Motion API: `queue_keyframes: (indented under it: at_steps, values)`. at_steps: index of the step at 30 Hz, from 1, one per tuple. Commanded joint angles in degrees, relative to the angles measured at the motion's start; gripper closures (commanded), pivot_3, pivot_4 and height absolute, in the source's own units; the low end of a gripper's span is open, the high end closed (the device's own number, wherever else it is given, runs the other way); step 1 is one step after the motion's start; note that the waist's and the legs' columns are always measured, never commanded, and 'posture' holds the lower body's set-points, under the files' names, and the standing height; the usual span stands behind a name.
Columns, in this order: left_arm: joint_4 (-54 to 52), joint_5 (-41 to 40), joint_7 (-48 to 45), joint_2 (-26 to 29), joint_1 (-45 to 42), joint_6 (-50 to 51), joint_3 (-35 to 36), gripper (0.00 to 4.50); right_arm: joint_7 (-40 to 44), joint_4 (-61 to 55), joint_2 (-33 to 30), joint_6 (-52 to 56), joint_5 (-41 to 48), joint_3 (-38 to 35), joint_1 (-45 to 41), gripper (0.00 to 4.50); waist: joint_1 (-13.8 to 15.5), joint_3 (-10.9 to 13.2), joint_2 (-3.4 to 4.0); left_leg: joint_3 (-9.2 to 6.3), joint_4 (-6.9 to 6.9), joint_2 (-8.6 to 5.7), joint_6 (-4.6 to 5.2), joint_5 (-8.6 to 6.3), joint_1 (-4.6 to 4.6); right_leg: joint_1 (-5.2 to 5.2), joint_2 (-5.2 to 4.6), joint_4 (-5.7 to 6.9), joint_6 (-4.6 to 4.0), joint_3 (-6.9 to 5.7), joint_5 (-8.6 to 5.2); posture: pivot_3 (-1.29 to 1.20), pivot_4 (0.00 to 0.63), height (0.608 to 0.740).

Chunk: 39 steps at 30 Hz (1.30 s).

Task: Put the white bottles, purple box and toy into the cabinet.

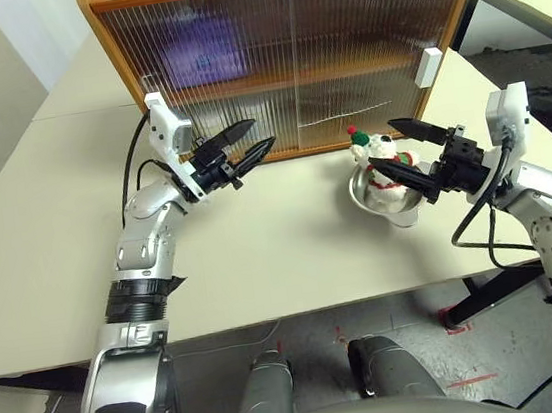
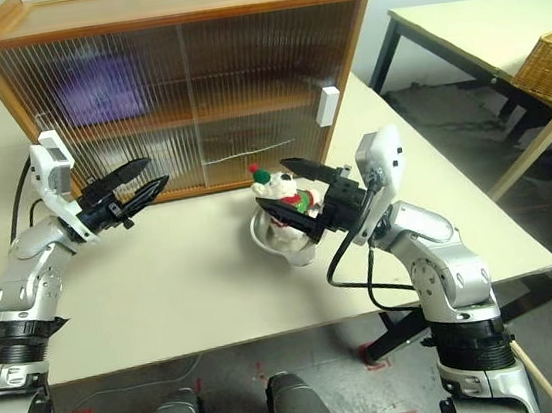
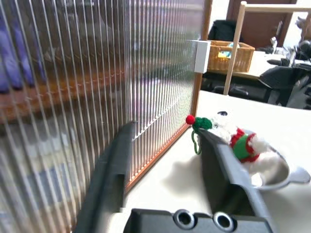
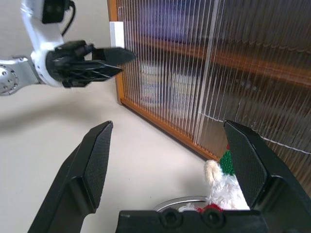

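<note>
I have the cabinet (image 1: 288,54) standing at the back of the counter (image 1: 262,259) with both ribbed sliding doors closed, a white handle (image 1: 428,67) on the right-hand door near its outer edge. Through the translucent ribs I can make out the purple box (image 1: 202,54) as a lavender blur on the upper shelf, toward the left. In my right wrist view 2 pale shapes with bluish print sit behind the doors on the lower shelf, which I take for the white bottles (image 4: 163,90); the ribbing smears the labels and I cannot read any writing or logo on them or on the box. The toy (image 1: 383,158) is outside the cabinet, lying in a shiny steel bowl (image 1: 381,204) on the counter just in front of the right-hand door; its red-and-green hat points toward the cabinet. My left gripper (image 1: 244,148) hangs just in front of the lower left part of the cabinet, pointing across toward the right, its 2 black fingers parted with nothing between them. My right gripper (image 1: 402,149) is released too, jaws wide, one finger above the toy and one across its front, with the bear between them; I cannot tell whether either finger touches it. Farther right, on another table, sits a wicker basket (image 2: 551,67).
</note>
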Motion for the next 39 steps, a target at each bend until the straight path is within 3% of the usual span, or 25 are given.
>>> queue_keyframes:
  at_steps: [1, 2, 13, 14, 17, 26, 39]
  values:
    - [1.6, 1.6, -2.3, 1.5, 2.3, -2.3, 0.1, 0.28, -0.8, 0.9, 0.0, -0.9, -1.0, -0.4, 0.1, 0.0, 0.0, 0.0, 0.03, 0.0, 0.0, 0.01, 0.01, 0.01, -0.06, -0.07, 0.0, 0.0, 0.0, 0.0, 0.0, 0.0, 0.074, 0.74]
    - [1.6, 1.4, -2.2, 1.9, 2.9, -0.9, 0.3, 0.04, -1.0, 1.2, 0.0, -1.1, -1.2, -0.5, 0.1, 0.0, 0.0, 0.0, 0.04, 0.0, 0.0, 0.01, 0.06, 0.03, -0.13, -0.16, 0.0, 0.01, -0.01, 0.01, 0.0, 0.0, 0.073, 0.74]
    - [-1.1, -5.6, -9.8, 6.4, 7.1, 7.8, 3.4, 0.04, -10.0, 9.2, 0.3, -7.0, -6.6, -4.8, -2.5, 0.0, 0.1, 0.0, 0.06, -0.01, -0.03, 0.09, 0.31, 0.18, -0.76, -0.89, 0.01, 0.1, -0.33, 0.0, 0.18, 0.0, 0.083, 0.74]
    - [-1.3, -5.9, -10.2, 6.6, 7.2, 8.3, 3.7, 0.01, -10.7, 10.3, 0.2, -7.9, -7.6, -5.0, -2.5, 0.18, 0.2, 0.0, 0.07, -0.03, -0.03, 0.11, 0.31, 0.19, -0.77, -0.9, 0.01, 0.1, -0.33, -0.01, 0.18, 0.0, 0.083, 0.74]
    - [-1.8, -6.2, -10.4, 6.8, 7.4, 9.1, 3.9, 0.0, -12.9, 14.3, 0.2, -10.3, -10.0, -5.8, -3.2, 0.97, 0.2, -0.1, 0.08, -0.04, -0.03, 0.15, 0.3, 0.18, -0.76, -0.92, 0.01, 0.13, -0.34, 0.01, 0.19, 0.01, 0.084, 0.74]
    - [-3.7, -6.7, -9.9, 6.0, 8.0, 10.6, 3.8, 0.0, -16.7, 23.4, -0.6, -16.5, -13.6, -7.7, -6.8, 4.48, 0.1, -0.1, 0.11, -0.06, -0.11, 0.36, 0.27, 0.16, -0.74, -1.05, 0.06, 0.23, -0.44, 0.02, 0.25, 0.01, 0.082, 0.74]
    - [-5.0, -6.9, -8.7, 4.6, 7.4, 11.5, 3.2, 0.0, -17.9, 38.9, -2.7, -20.5, -17.0, -7.2, -19.6, 4.48, 0.2, -0.1, 0.13, -0.06, -0.11, 0.4, 0.3, 0.18, -0.73, -1.1, 0.07, 0.27, -0.54, 0.07, 0.32, 0.01, 0.085, 0.74]
